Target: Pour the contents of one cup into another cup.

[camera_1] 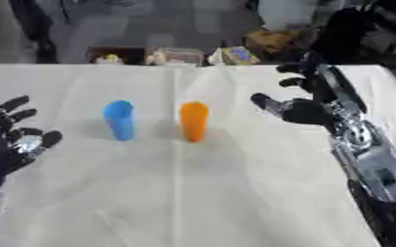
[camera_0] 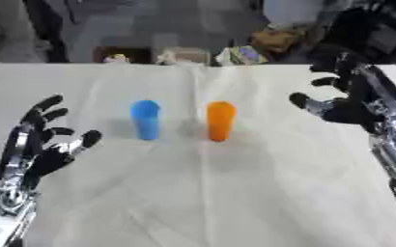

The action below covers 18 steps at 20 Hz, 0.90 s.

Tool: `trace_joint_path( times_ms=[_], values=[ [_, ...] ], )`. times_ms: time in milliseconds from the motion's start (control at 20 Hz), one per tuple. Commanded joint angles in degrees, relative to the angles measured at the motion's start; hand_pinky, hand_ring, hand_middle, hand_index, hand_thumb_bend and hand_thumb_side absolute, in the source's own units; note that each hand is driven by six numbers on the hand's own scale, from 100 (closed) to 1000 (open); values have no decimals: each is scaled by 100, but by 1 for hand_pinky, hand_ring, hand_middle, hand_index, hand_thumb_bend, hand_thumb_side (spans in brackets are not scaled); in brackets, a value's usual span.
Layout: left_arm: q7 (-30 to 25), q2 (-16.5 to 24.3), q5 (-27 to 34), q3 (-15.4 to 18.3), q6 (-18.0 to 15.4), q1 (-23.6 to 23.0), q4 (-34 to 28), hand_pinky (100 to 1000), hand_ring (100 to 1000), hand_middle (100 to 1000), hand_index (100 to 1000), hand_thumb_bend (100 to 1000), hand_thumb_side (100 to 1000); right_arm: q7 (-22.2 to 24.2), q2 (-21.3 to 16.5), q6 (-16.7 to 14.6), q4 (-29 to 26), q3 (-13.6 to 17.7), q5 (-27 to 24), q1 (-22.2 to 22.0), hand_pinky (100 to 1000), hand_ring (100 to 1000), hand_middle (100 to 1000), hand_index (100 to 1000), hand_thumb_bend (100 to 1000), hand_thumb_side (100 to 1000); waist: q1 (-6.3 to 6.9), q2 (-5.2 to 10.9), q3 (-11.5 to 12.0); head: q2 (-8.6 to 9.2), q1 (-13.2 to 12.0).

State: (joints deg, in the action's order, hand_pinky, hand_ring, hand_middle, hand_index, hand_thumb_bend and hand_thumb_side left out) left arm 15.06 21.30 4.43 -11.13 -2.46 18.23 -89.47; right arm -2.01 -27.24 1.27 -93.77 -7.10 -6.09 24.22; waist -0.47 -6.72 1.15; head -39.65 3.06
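Two cups stand upright side by side on the white tablecloth point(camera_0: 201, 193): a blue cup point(camera_0: 146, 119) on the left and an orange cup point(camera_0: 221, 120) on the right, a small gap between them. My right hand point(camera_0: 343, 106) hovers open to the right of the orange cup, thumb pointing toward it, apart from it. At the left my left hand point(camera_0: 42, 140) hovers open, fingers spread upward, well clear of the blue cup. What is inside the cups is hidden.
Beyond the table's far edge sit boxes and packets point(camera_0: 184, 55) on the floor. A crease runs down the cloth's middle. Bare cloth lies in front of the cups.
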Motion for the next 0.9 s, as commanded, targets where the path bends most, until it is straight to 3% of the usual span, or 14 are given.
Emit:
trace_joint_path(
  times_ms=[50, 550, 900],
  values=[
    [-40, 71, 6, 5, -10, 103, -41, 621, 845, 877, 857, 944, 357, 25, -80, -15, -42, 22, -6, 89, 717, 809, 791, 908, 616, 100, 15, 71, 2, 62, -17],
    [-74, 53, -119, -57, -1, 206, 116, 612, 836, 875, 861, 973, 387, 12, -78, -5, -31, 16, -14, 90, 717, 807, 789, 909, 581, 100, 36, 68, -22, 81, -10],
    [-69, -83, -440, -237, -39, 575, 651, 597, 819, 861, 865, 993, 403, -13, -66, -3, -36, 10, -49, 90, 717, 806, 787, 909, 581, 100, 15, 57, -55, 103, -22]
  ],
)
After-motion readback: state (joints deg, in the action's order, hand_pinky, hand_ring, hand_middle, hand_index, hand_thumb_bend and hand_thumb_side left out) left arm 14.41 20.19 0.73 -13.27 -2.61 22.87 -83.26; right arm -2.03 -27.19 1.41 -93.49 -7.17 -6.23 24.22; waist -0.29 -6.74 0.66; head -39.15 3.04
